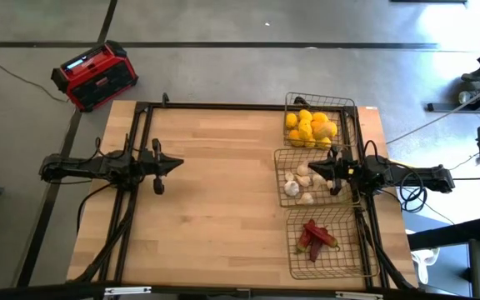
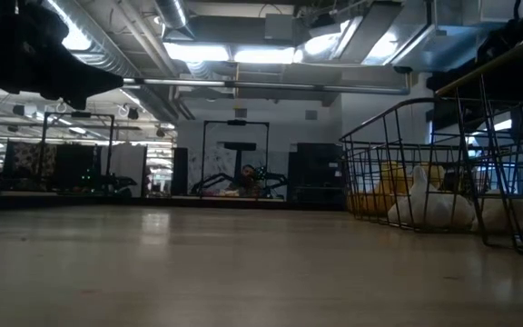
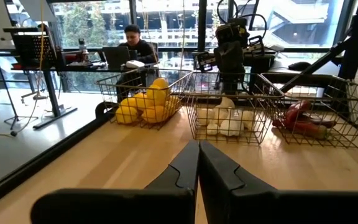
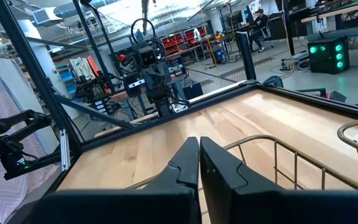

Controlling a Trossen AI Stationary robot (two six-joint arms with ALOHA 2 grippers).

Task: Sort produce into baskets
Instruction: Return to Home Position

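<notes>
Lining the right edge of the wooden surface [image 1: 223, 200] in one row, the far basket [image 1: 345, 105] holds a heap of lemons [image 1: 311, 127], the middle basket [image 1: 285, 158] holds the garlic bulbs [image 1: 298, 182], and the near basket [image 1: 348, 262] holds the chili peppers [image 1: 317, 237]. The peppers lie heaped and crossing, with one long axis slanting well across the row of baskets. Which end is the stem cannot be told.

The right gripper [image 1: 313, 169] hangs over the middle basket, pointing across the surface toward the other arm, its fingers pressed together on nothing. The left gripper [image 1: 180, 164] hovers over the surface's left part, well apart from the baskets and aimed at them, fingers likewise together and empty.
</notes>
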